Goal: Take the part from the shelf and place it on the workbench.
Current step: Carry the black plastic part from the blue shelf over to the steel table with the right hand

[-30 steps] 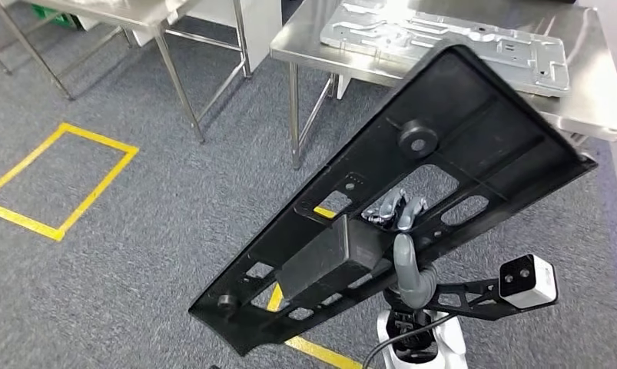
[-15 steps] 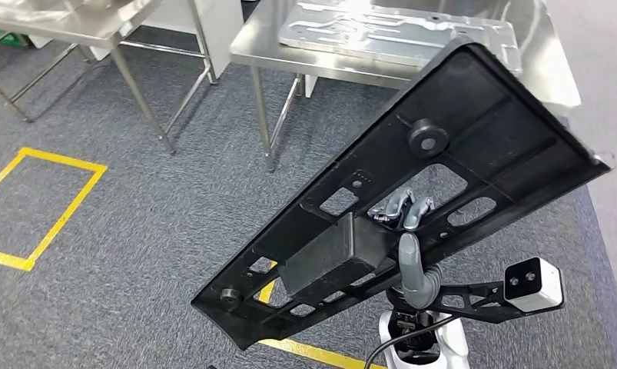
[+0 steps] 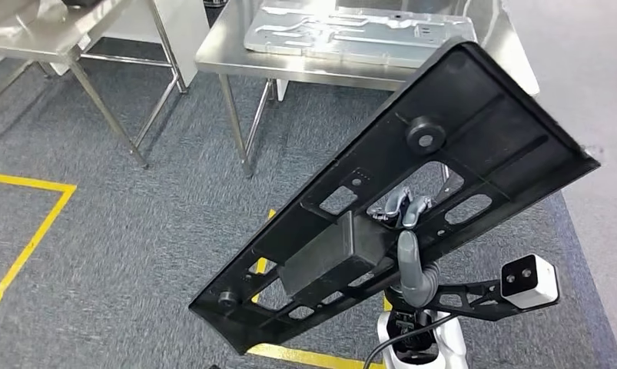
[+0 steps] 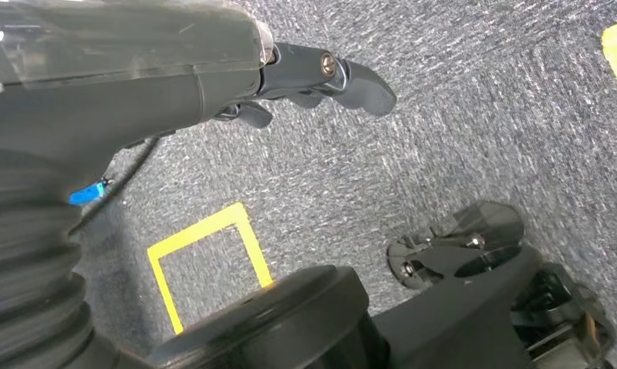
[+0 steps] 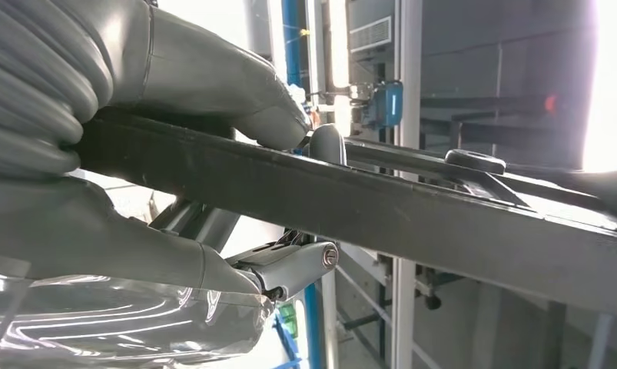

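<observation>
One black part (image 3: 412, 192) in right hand (image 3: 403, 231)

Part (image 3: 412, 192) before workbench (image 3: 228, 58) (metal plate (image 3: 351, 31) on it)

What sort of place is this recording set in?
Likely a factory or workshop floor: steel workbenches, one carrying a machined metal plate, yellow tape marking zones on grey carpet, and a black part in the right hand.

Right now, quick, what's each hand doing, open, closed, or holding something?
Left hand: holds nothing; whether its fingers are open or curled cannot be told.
Right hand: grips the black part, thumb on one face, fingers on the other.
</observation>
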Robot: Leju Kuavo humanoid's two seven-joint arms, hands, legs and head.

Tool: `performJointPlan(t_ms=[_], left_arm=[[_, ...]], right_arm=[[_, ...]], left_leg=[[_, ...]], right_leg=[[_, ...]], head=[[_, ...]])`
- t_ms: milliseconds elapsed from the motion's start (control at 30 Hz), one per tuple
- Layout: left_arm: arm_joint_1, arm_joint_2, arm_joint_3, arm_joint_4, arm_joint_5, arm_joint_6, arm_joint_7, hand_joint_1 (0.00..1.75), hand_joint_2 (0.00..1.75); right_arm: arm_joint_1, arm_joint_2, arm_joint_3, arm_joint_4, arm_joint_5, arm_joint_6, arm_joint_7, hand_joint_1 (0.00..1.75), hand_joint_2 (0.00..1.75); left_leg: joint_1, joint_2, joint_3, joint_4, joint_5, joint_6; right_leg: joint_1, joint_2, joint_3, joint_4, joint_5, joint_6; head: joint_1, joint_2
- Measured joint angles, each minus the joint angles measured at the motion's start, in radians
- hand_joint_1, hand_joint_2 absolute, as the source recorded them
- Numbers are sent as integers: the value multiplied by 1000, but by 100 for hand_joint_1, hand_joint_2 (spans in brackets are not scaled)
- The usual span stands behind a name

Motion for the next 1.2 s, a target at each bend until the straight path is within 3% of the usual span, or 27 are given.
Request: performJointPlan(t_ms=[67, 100, 200, 233, 267, 333, 400, 467, 567, 633, 700, 733, 767, 833, 900, 1000, 1067, 1133, 1200], left_arm=[[0, -2, 0, 0, -2, 2, 1, 0, 175], [0, -4, 0, 0, -4, 2, 1, 0, 175], [2, -4, 0, 0, -10, 2, 2, 0, 175], [2, -4, 0, 0, -11, 2, 2, 0, 175], [2, -4, 0, 0, -12, 2, 3, 0, 175], [4, -4, 0, 0, -13, 2, 3, 0, 175], [6, -5, 0, 0, -13, 2, 4, 0, 175], [7, -5, 0, 0, -14, 1, 4, 0, 175], [7, -4, 0, -1, -15, 1, 4, 0, 175], [8, -3, 0, -1, -13, 0, 0, 0, 175], [3, -3, 2, -1, -9, -3, -7, 0, 175], [-1, -3, 2, -1, -7, -6, -10, 0, 175], [-3, -3, 3, -1, -5, -9, -11, 0, 175], [0, -3, 3, -1, -2, -15, -12, 0, 175], [5, -3, 4, -1, -1, -18, -12, 0, 175], [10, -3, 5, -1, 1, -21, -14, 0, 175], [13, -4, 6, -1, 1, -23, -16, 0, 175], [15, -5, 6, -1, 0, -25, -17, 0, 175], [18, -6, 6, -1, -1, -27, -17, 0, 175]], right_arm=[[0, 0, 0, 0, 0, -1, 0, 175, 175], [0, 0, 0, 0, 0, 0, 0, 175, 175], [6, -1, 1, -3, 8, 15, -7, 175, 175], [11, -2, 2, -7, 13, 23, -11, 175, 175], [15, -3, 5, -13, 20, 31, -15, 175, 175], [21, -4, 13, -30, 32, 42, -23, 175, 175], [23, -5, 24, -49, 50, 49, -36, 175, 175], [28, -7, 37, -72, 71, 55, -53, 175, 175], [33, -9, 58, -101, 88, 59, -68, 175, 175], [33, -11, 73, -117, 104, 64, -86, 175, 175], [32, -16, 91, -130, 130, 70, -111, 175, 175], [31, -20, 102, -134, 146, 72, -123, 175, 175], [29, -25, 113, -138, 163, 71, -136, 175, 175], [22, -34, 134, -146, 191, 68, -157, 175, 175], [12, -44, 151, -152, 211, 60, -169, 175, 175], [-11, -60, 179, -158, 231, 42, -173, 175, 175], [-32, -73, 203, -163, 248, 23, -173, 175, 175], [-49, -88, 225, -167, 262, 5, -172, 175, 175], [-55, -101, 240, -169, 268, -2, -172, 175, 175]], left_leg=[[5, 2, 7, -10, 3, 11], [7, 5, 12, -14, 3, 16], [7, 12, 17, -15, -2, 21], [7, 13, 19, -15, -5, 20], [8, 14, 24, -14, -9, 18], [10, 14, 39, -14, -20, 11], [8, 15, 49, -15, -33, -1], [5, 17, 56, -20, -43, -14], [8, 19, 68, -8, -60, -30], [10, 15, 20, 90, -98, -34], [10, 14, -64, 225, -135, -36], [9, 14, -92, 261, -131, -35], [9, 14, -105, 263, -107, -34], [9, 14, -84, 169, -15, -25], [3, 13, -45, 69, 35, -13], [-7, 12, -6, 4, 8, 6], [-3, 10, 17, -16, 0, 16], [1, 9, 46, -29, -8, 22], [4, 9, 66, -32, -22, 23]], right_leg=[[0, -13, -8, 24, -15, 11], [-2, -22, -27, 63, -36, 17], [-12, -36, -126, 241, -102, 29], [-16, -38, -145, 267, -100, 32], [-19, -39, -144, 257, -80, 33], [-24, -46, -91, 144, -9, 34], [-19, -54, -33, 35, 22, 29], [-12, -55, -15, 7, 9, 18], [-14, -48, 3, -4, -3, -4], [-15, -47, 21, -10, -13, -18], [-9, -46, 36, -10, -27, -26], [-7, -45, 46, -10, -36, -28], [-4, -43, 58, -10, -46, -29], [1, -37, 88, -10, -66, -29], [3, -33, 110, -13, -84, -22], [0, -33, 120, -12, -90, -2], [-2, -35, 115, 14, -91, 8], [-6, -36, 66, 96, -107, 17], [-13, -37, -28, 208, -135, 30]], head=[[3, 0], [5, 0], [8, 0], [8, 0], [8, 0], [9, 0], [8, 0], [8, 0], [6, 0], [4, 0], [2, 0], [2, 0], [2, 0], [2, 0], [4, 0], [0, 0], [0, 0], [2, 0], [2, 0]])
